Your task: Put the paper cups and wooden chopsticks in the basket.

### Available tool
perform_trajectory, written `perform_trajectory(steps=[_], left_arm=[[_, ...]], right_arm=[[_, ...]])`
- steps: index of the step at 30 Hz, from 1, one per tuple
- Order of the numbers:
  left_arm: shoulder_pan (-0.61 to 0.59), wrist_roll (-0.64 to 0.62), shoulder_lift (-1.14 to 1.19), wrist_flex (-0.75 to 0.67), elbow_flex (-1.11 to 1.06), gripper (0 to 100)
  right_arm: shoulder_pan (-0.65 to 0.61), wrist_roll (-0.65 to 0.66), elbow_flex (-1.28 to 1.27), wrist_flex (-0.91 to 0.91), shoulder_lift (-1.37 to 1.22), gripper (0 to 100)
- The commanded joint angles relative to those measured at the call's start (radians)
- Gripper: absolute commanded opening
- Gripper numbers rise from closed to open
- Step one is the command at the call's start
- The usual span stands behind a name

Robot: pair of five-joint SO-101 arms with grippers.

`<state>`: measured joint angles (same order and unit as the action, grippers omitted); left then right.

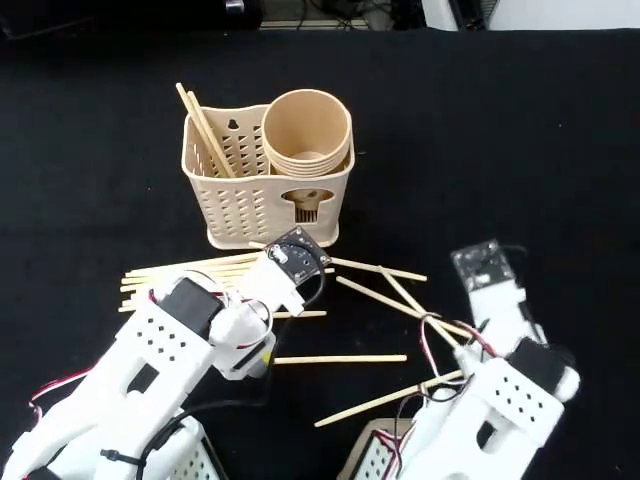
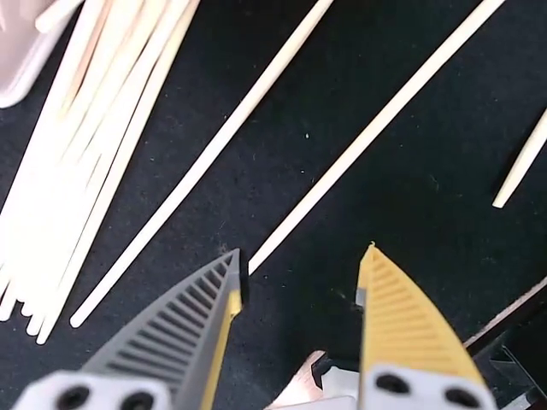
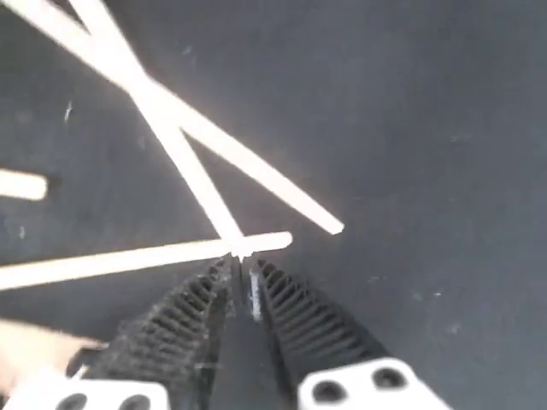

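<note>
Several chopsticks (image 1: 340, 359) loose on black tbl cloth (image 1: 540, 130); cables (image 1: 345, 12) past far edge.

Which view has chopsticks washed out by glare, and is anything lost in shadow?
Left wrist view: the chopstick bundle glares near white, so its sticks merge. Right wrist view: the crossed chopsticks are bright too, yet separable. High view: even light; the black cloth swallows shadows, while the basket reads clearly.

Cups (image 1: 307, 125) in basket (image 1: 240, 205); chopsticks (image 1: 340, 358) scattered before it.
</note>
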<state>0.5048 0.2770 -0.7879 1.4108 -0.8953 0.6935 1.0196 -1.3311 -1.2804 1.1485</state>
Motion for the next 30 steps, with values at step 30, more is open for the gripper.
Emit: perform_trajectory(steps=[30], left_arm=[[0.008, -0.015, -0.009, -0.014, 0.045, 23]], right_arm=[[0.023, 0.301, -0.222, 0.087, 0.004, 2.1]])
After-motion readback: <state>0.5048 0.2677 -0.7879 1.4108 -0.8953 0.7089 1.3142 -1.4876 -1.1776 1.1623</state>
